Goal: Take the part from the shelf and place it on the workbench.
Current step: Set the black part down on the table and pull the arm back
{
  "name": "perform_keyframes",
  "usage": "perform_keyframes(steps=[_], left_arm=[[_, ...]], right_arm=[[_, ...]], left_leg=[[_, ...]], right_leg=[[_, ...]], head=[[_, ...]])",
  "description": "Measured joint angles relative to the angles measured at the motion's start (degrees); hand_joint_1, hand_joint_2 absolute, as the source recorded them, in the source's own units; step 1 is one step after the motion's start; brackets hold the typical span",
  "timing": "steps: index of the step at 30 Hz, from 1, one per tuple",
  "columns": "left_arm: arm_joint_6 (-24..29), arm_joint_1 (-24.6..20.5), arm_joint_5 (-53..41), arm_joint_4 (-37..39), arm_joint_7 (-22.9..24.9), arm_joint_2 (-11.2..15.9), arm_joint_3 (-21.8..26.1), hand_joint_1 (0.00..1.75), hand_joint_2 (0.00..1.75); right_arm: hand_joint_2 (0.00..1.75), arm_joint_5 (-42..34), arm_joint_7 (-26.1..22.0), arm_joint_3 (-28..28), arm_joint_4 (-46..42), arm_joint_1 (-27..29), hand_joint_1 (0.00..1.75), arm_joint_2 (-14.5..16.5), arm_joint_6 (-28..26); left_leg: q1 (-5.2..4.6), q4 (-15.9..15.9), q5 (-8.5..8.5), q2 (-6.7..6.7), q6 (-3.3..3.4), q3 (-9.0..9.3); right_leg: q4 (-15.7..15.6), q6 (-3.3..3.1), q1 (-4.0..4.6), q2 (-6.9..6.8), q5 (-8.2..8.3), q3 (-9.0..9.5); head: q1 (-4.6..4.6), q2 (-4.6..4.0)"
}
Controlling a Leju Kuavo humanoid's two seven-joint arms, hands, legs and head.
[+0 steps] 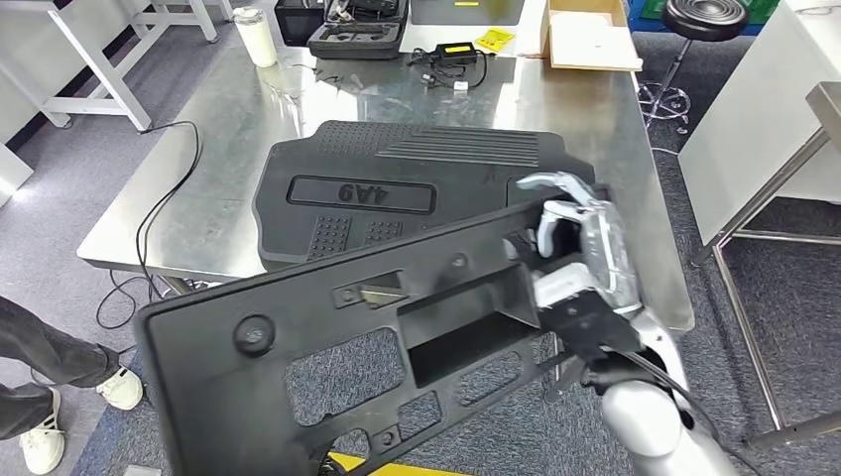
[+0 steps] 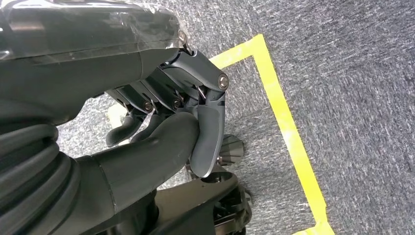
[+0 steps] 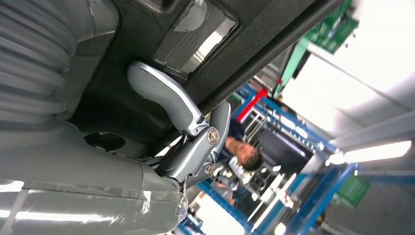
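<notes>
**Black panel held at one end, short of the bench**

Black moulded plastic, the part (image 1: pixel 337 347) is a long flat panel with cut-outs, tilted, at 6 to 7 o'clock in the head view and hanging in front of the near edge of the workbench (image 1: pixel 198 198). The right hand (image 1: pixel 575 248) grips its end at 4 o'clock, fingers curled over the rim; the right wrist view shows a finger (image 3: pixel 161 98) pressed on the panel's face. The left hand (image 2: pixel 195 122) hangs over the floor, fingers curled in, holding nothing.

Risks, as judged:
- Single-end grip on a long panel: the free end may sag or twist out.
- A black cover (image 1: pixel 397 188) already lies mid-bench; the panel could land on it or foul the bench edge.

Surface: bare steel, likely slippery. Cables (image 1: pixel 446 64) and a cardboard box (image 1: pixel 590 35) sit at 12 o'clock. A person's legs (image 1: pixel 40 367) stand at 8 o'clock on grey carpet.
</notes>
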Motion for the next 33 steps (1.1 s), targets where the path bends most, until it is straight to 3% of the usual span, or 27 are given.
perform_keyframes(steps=[15,21,26,33], left_arm=[[-0.21,-1.13,-1.96,-0.4,1.37,-0.02,0.0,1.75,1.75],[-0.79,-1.65,-2.85,-0.58,1.85,-0.1,0.0,1.75,1.75],[-0.86,-1.75,-3.06,-0.62,2.04,-0.15,0.0,1.75,1.75],[-1.25,-2.04,-4.74,-0.79,3.38,-0.22,0.0,1.75,1.75]], right_arm=[[1.75,0.2,0.38,8.19,13.64,-9.64,1.75,9.16,2.92],[1.75,-1.67,0.03,10.0,21.53,-13.61,1.75,14.35,3.12],[1.75,-2.0,0.04,10.57,25.84,-14.88,1.75,16.91,2.84],[1.75,-4.04,4.12,11.41,32.81,-18.12,1.75,20.15,-0.06]], left_leg=[[0.0,0.0,0.0,0.02,0.0,0.0],[0.04,0.0,0.01,0.01,-0.01,0.01],[0.05,0.0,0.01,0.02,-0.02,0.01],[0.05,0.0,0.01,0.03,-0.02,0.01]], right_leg=[[-0.01,0.0,0.0,0.01,0.01,0.01],[-0.01,0.0,0.05,0.01,0.01,0.01],[-0.02,0.0,0.06,0.02,0.01,0.01],[-0.05,-0.03,0.06,0.02,0.04,0.01]], head=[[-0.01,0.0],[-0.01,-0.01],[-0.01,-0.01],[-0.01,0.01]])
